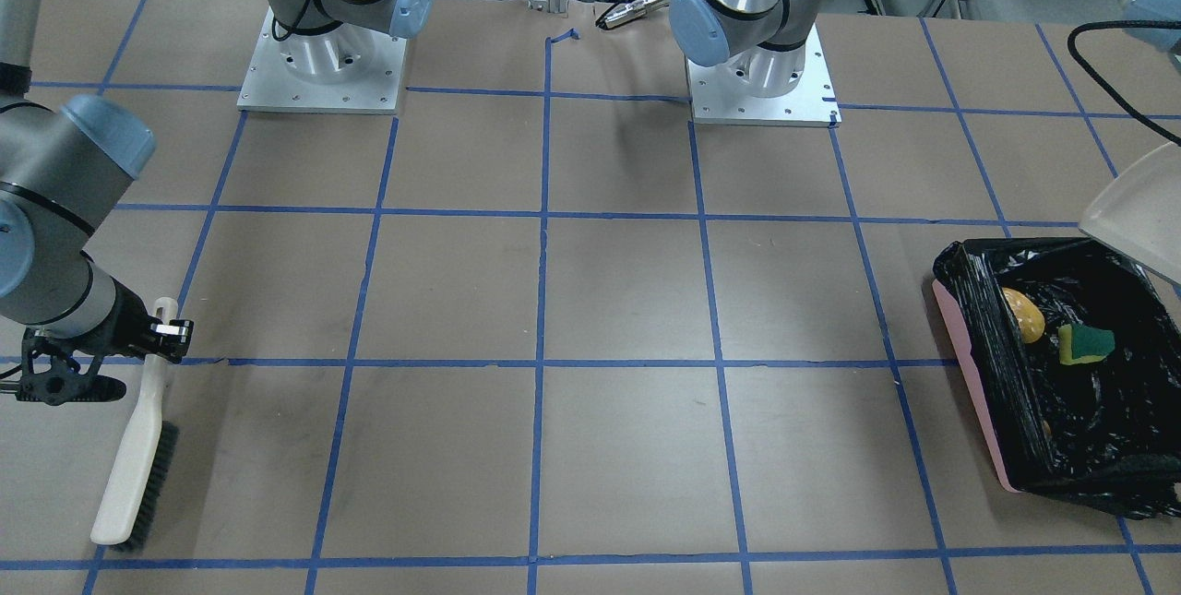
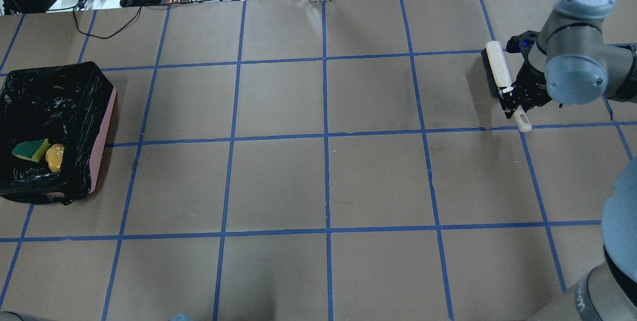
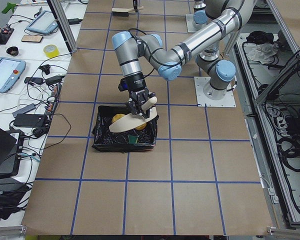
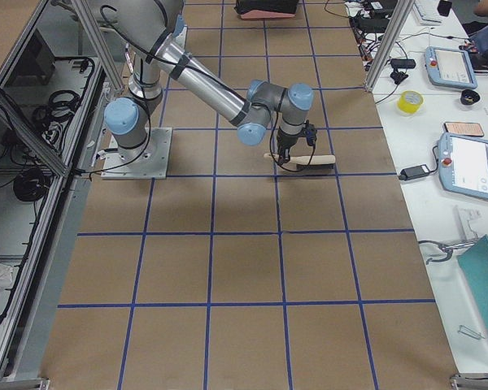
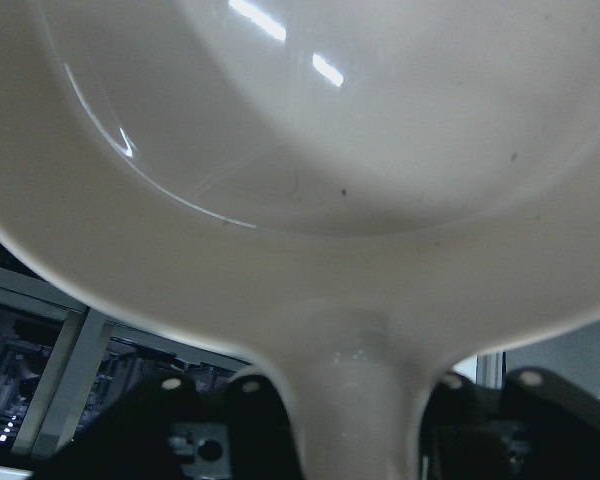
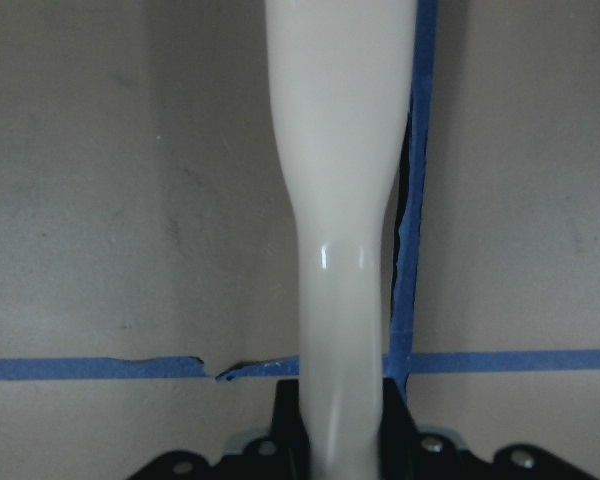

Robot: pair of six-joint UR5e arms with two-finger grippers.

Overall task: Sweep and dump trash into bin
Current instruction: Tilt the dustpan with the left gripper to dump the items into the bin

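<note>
At the lower left of the front-facing frame, the right gripper (image 1: 171,333) is seen clenched on the slim, smooth handle of a beige plastic brush (image 1: 138,447). The brush is long and narrow, with dark stiff bristles along one side of its head, and it is laid on the table (image 1: 627,300). The table is covered in matte brown paper and divided into squares by a blue tape grid (image 1: 542,300); the tape is torn beside the handle in the right wrist view.

At the right edge, the bin (image 1: 971,364) is found, a pink rectangular container lined with a crinkled, glossy black bag (image 1: 1089,447). Inside it, near the upper left corner, a lumpy yellow-brown potato-like piece (image 1: 1024,315) is lodged, and just beside it a sponge block (image 1: 1086,343) of yellow foam with a green scouring face.

Above the bin, at the frame's right edge, a glossy beige dustpan (image 1: 1135,212) with a broad curved scoop is held tilted. Its handle is grasped by the left gripper (image 5: 355,400). Whether its lip touches the bag cannot be told.
</note>
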